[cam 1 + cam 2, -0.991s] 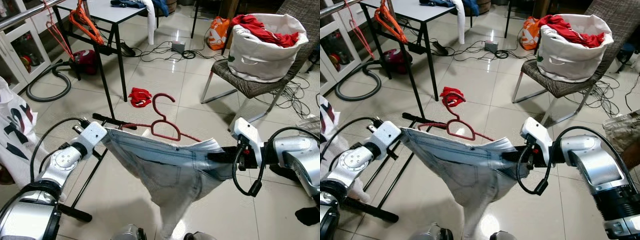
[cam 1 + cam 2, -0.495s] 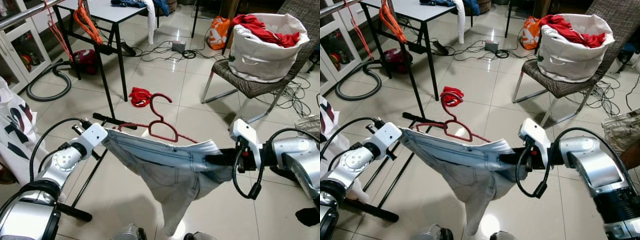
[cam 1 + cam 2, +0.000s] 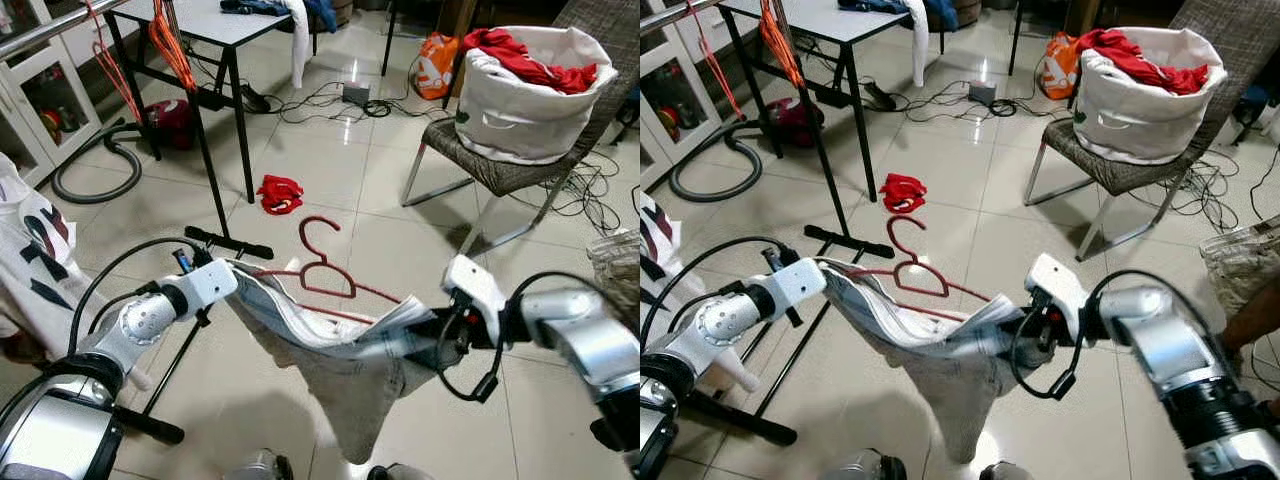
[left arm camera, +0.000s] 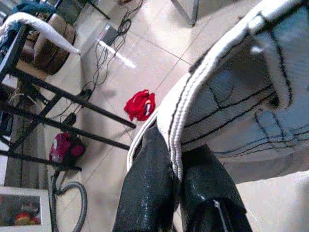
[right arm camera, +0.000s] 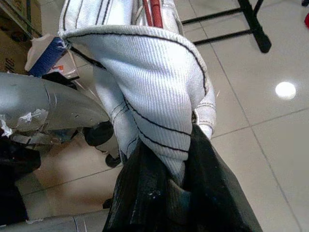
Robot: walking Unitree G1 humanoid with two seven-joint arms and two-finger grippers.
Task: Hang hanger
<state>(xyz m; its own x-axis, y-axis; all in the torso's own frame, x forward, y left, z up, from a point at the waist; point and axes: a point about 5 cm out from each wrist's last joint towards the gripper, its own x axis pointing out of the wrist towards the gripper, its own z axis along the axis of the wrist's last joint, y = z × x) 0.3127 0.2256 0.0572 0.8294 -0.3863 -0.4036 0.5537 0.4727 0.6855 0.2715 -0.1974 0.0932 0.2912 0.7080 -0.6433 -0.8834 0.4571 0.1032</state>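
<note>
Hanger [image 3: 322,268] inside jeans [image 3: 340,350], waistband pinched tight by left claw [image 4: 177,159] and right claw [image 5: 181,181].

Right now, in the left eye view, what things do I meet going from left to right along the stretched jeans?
Left gripper → jeans with the red hanger → right gripper.

Pale denim shorts [image 3: 340,345] of woven cloth with stitched seams hang over a smooth red plastic-looking hanger [image 3: 322,272]. The glossy beige tiled floor [image 3: 330,170] reflects light. At far right, a soft off-white fabric laundry basket [image 3: 525,95] sits on a chair [image 3: 490,165] with a woven seat and shiny metal legs. The robot's arms are glossy silver.
</note>
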